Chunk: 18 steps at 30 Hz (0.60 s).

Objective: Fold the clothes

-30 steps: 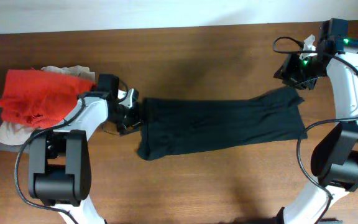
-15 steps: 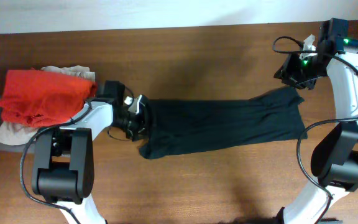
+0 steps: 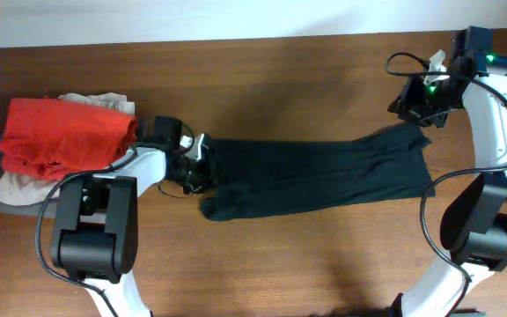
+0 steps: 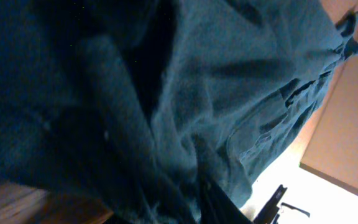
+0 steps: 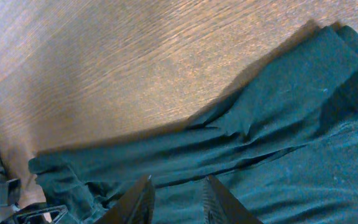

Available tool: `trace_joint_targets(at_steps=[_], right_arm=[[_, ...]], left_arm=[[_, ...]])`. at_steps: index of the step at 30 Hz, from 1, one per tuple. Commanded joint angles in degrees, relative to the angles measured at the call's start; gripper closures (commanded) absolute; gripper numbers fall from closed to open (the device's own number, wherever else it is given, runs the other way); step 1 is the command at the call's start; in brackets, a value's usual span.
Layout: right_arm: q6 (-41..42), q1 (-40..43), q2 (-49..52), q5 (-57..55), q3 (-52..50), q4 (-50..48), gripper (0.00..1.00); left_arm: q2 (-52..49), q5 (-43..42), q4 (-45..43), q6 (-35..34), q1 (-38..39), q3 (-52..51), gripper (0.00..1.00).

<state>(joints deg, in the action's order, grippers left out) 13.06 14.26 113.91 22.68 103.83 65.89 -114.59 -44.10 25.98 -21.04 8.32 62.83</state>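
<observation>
While the black soft-fabric T-shirt-like garment [image 3: 315, 180] lies stretched in a long band across the brown wooden table [image 3: 280, 79], you have an arm at each end of it. Your left gripper [image 3: 196, 165] sits at the bunched left edge. Its wrist camera shows mostly dark folds pressed close, so I cannot tell how its jaws stand. Your right gripper [image 5: 178, 180] hovers at the upper right corner with its jaws a little apart, cloth showing between them. A crumpled red garment [image 3: 60, 136] lies on beige and grey folded clothes [image 3: 11, 187] at the far left.
</observation>
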Motion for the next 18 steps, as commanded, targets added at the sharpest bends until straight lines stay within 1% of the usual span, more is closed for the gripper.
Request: trace_joint_targets(at_steps=[1, 4, 8, 9, 12, 14, 18], right_arm=[[-0.61, 0.13, -1.33, 0.92, 1.01, 0.15, 0.70], [-0.61, 0.13, -1.33, 0.92, 1.01, 0.15, 0.71], [-0.61, 0.13, -1.33, 0.92, 1.01, 0.09, 0.71], [-0.61, 0.15, -1.33, 0.90, 1.01, 0.11, 0.71], [-0.61, 0.26, -1.33, 0.92, 1.01, 0.17, 0.71], [-0.61, 0.42, -1.33, 0.92, 1.01, 0.24, 0.71], [-0.61, 0.59, -1.33, 0.92, 1.01, 0.39, 0.71]], left_arm=[[-0.87, -0.76, -2.38, -0.59, 1.03, -0.55, 0.83], [-0.87, -1.14, -3.67, -0.83, 1.90, -0.55, 0.84], [-0.87, -1.09, -3.69, -0.81, 2.19, -0.55, 0.98], [-0.87, -1.11, -3.65, -0.83, 2.19, -0.55, 0.99], [-0.85, -1.11, -3.17, -1.03, 2.03, -0.55, 1.00], [-0.83, -0.55, -1.88, -2.56, 1.57, -0.55, 0.99], [0.68, 3.17, 1.90, -3.56, -1.20, -0.52, 0.99]])
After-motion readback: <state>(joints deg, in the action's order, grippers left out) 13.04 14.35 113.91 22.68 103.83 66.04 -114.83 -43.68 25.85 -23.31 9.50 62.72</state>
